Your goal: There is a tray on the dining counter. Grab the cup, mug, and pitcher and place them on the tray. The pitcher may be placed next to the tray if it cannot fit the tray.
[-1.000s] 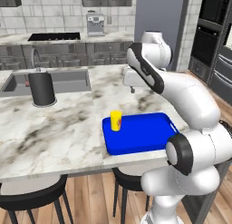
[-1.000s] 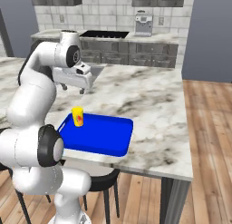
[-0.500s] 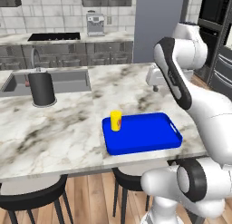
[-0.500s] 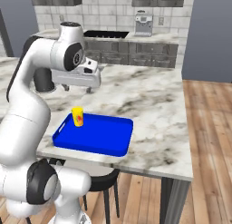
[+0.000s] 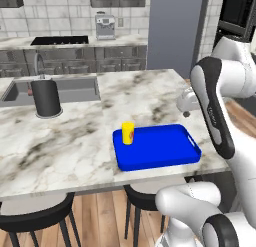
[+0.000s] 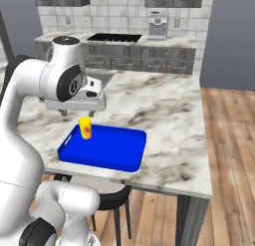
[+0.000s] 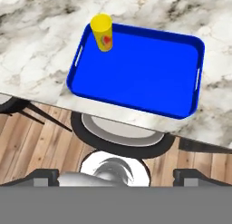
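The bright blue rectangular tray with a low raised rim lay on the white-grey veined marble dining counter, near the counter's front edge. The tall slim bright-yellow cup with a red-orange mark on its side stood upright on the tray, in the corner nearest the sink side. The rest of the tray's floor was bare blue.

Left base view: a black cylindrical canister stood on the counter just beside the inset sink, well apart from the tray. The right base view did not reach that part of the counter; there the tray and cup appeared below the arm's wrist.

The two-finger gripper hung high on the robot's side, in front of the tray, not touching the cup. In the hand view the two dark finger tips sat far apart at the bottom corners, so the jaws were spread wide with nothing between them.

Hand view, looking down: the tray showed its slot handles at both short ends, the cup at one far corner, and a round black stool below the counter edge over wooden floor. Black stools also showed in the left base view beneath the counter front.

Back worktop: a black cooktop and a steel coffee machine, seen in both base views.
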